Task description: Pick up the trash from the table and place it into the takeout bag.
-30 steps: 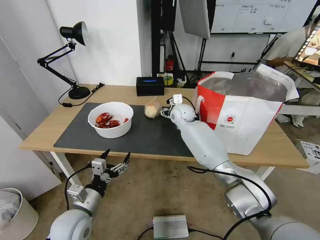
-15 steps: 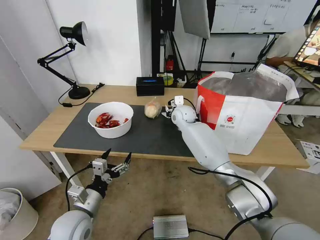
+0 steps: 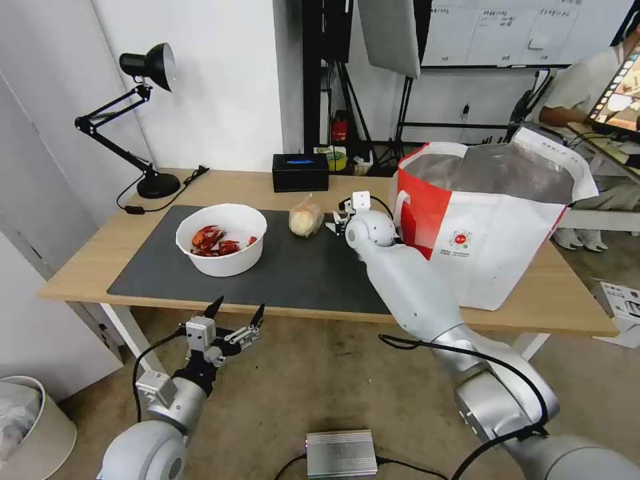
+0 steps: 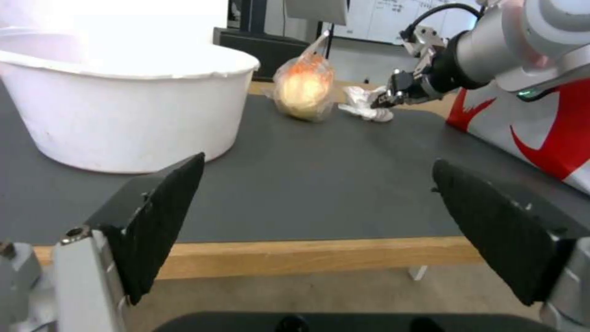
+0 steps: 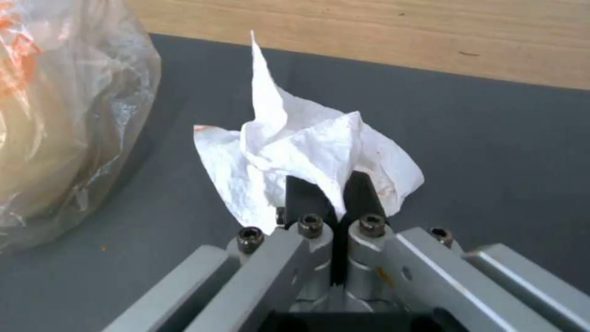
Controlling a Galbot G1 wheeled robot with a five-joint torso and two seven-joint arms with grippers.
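A crumpled white tissue (image 5: 307, 143) is pinched between my right gripper's (image 5: 332, 196) shut fingers, low over the dark mat (image 3: 307, 273) on the table (image 3: 100, 260). In the left wrist view the tissue (image 4: 366, 103) hangs at the right gripper (image 4: 393, 94), between the bagged bun (image 4: 304, 90) and the takeout bag (image 4: 541, 133). The bun in its clear bag (image 3: 305, 219) sits just left of the right gripper (image 3: 337, 223). The white bowl with red crayfish shells (image 3: 221, 240) stands on the mat's left part. The red-and-white takeout bag (image 3: 487, 220) stands open at the right. My left gripper (image 3: 233, 320) is held open in front of the table's front edge.
A black box (image 3: 300, 172) sits at the table's back, and a black desk lamp (image 3: 143, 120) at the back left. On the floor lie a silver box (image 3: 341, 453) and a white bin (image 3: 27, 427).
My right gripper has drawn back a little from the bagged bun toward the takeout bag, with the tissue in it. The left arm has barely moved.
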